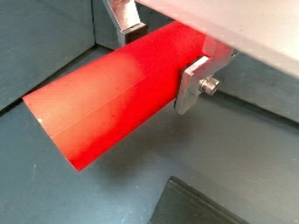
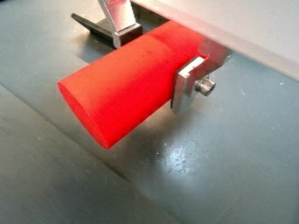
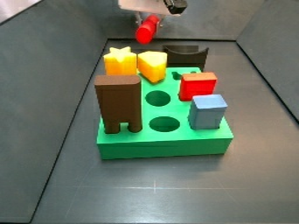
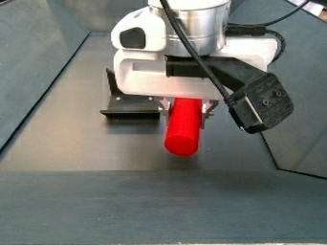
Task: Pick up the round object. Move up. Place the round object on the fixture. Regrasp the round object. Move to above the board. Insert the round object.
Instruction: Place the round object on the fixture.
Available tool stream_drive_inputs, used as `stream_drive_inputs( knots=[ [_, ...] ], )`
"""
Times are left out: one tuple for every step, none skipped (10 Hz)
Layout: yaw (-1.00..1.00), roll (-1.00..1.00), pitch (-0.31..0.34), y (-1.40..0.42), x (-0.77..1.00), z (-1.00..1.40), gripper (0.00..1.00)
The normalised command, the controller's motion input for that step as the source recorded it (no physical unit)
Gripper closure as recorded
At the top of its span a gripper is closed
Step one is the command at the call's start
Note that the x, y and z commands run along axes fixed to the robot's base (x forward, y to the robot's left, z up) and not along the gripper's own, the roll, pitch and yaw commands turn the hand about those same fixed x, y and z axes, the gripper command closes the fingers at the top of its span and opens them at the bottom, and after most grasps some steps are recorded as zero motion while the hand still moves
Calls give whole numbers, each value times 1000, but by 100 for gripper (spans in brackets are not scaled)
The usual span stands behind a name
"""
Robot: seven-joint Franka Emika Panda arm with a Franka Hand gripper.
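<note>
My gripper (image 1: pixel 158 52) is shut on the round object (image 1: pixel 111 105), a glossy red peg that sticks out from between the silver fingers (image 1: pixel 193 83). Both wrist views show it; the peg (image 2: pixel 122 92) fills the gap in my gripper (image 2: pixel 152 52). In a side view the gripper (image 3: pixel 149 17) holds the peg (image 3: pixel 145 33) tilted in the air, behind the green board (image 3: pixel 163 144) and left of the dark fixture (image 3: pixel 187 54). In the other side view the peg (image 4: pixel 185 124) hangs below the gripper (image 4: pixel 186 96), with the fixture (image 4: pixel 128 105) on the floor behind it.
On the board stand a tall brown block (image 3: pixel 117 103), a yellow star (image 3: pixel 119 59), a yellow piece (image 3: pixel 152 64), a red cube (image 3: pixel 198 85) and a blue cube (image 3: pixel 208 111). Round holes (image 3: pixel 156 98) show in its top. Grey walls enclose the floor.
</note>
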Motion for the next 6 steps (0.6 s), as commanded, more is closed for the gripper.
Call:
stream_drive_inputs(
  knots=[
    [0,-2,6,-2,-3,1000,100],
    [-3,4,20,-2,-14,1000,100],
    [-5,12,22,-1,-16,1000,100],
    [-10,26,27,-2,-21,1000,100],
    [-10,36,34,-1,-25,1000,100],
    [-10,44,41,-1,-27,1000,100]
  ],
)
